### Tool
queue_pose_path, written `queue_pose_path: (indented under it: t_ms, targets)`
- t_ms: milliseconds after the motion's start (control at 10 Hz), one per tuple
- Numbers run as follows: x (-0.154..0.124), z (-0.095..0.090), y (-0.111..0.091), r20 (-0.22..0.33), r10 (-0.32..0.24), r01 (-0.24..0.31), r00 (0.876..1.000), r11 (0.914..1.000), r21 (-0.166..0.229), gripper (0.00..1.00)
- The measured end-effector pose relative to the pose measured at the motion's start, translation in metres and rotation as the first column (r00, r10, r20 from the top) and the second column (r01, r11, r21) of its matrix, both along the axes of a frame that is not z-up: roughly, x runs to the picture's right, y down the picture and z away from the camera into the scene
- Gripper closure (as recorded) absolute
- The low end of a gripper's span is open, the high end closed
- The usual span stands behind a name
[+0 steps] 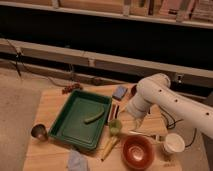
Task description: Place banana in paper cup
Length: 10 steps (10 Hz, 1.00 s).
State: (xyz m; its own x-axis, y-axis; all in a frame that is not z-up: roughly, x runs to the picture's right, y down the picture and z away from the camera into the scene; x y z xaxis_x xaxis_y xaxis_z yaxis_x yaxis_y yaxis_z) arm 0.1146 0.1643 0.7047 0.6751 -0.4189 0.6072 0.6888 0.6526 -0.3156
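Note:
The banana (109, 146) is a pale-yellow slender fruit lying on the wooden table (50, 107), between the green tray (75, 131) and the red bowl (137, 151). The white paper cup (174, 143) stands upright at the right, beside the red bowl. My gripper (122, 114) is at the lower end of the white arm (155, 95), just above and behind the small light-green cup (115, 127). It is well apart from the banana and the paper cup.
A short green curved piece (94, 117) lies in the green tray. A shiny metal cup (39, 131) stands at the left. A blue block (120, 91) sits at the back, and a grey-blue cloth (77, 161) lies at the front. Thin utensils (147, 135) lie behind the bowl.

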Motion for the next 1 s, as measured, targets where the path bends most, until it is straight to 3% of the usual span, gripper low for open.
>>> queue_pose_path:
  t_ms: [400, 700, 1000]
  targets:
    - [-0.009, 0.002, 0.006, 0.009, -0.029, 0.029, 1.0, 0.9995, -0.015, 0.35]
    - [-0.032, 0.004, 0.007, 0.019, -0.039, 0.04, 0.999, 0.9989, -0.025, 0.35]
    - [-0.033, 0.007, 0.009, 0.03, -0.047, 0.048, 0.998, 0.9983, -0.033, 0.35]
